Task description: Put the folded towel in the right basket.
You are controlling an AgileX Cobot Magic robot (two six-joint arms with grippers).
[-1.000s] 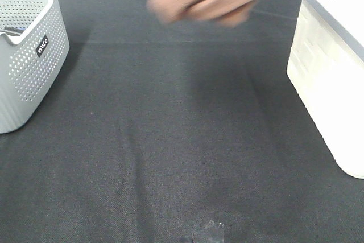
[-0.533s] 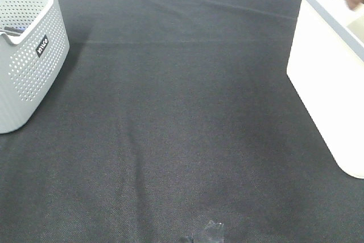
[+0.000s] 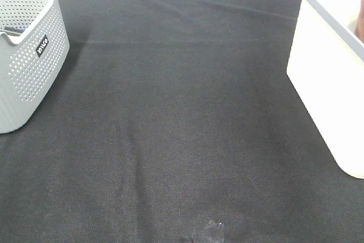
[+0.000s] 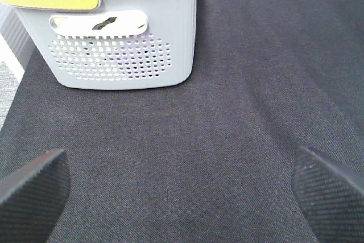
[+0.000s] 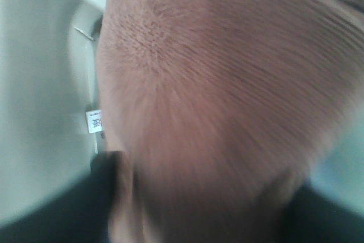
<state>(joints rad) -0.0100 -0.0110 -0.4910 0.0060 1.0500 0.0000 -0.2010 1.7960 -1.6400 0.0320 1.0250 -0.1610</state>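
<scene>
The folded towel (image 5: 216,95) is brown and fuzzy and fills the right wrist view, with the pale inside of the right basket (image 5: 40,83) behind it. My right gripper (image 5: 210,211) holds the towel between its dark fingers (image 5: 108,197). In the high view only a brown sliver of towel (image 3: 360,24) shows at the right edge, inside the white right basket (image 3: 327,55). The right gripper itself is out of that view. My left gripper (image 4: 182,197) is open and empty, low over the black cloth, in front of the grey left basket (image 4: 125,44).
The grey perforated basket (image 3: 28,55) stands at the far left with some items inside. A black cloth (image 3: 182,118) covers the table between the two baskets. A small piece of tape (image 3: 211,230) lies near the front edge.
The towel has moved from the far middle of the table to the right, over the white basket's rim and down into it, almost out of the high view.
</scene>
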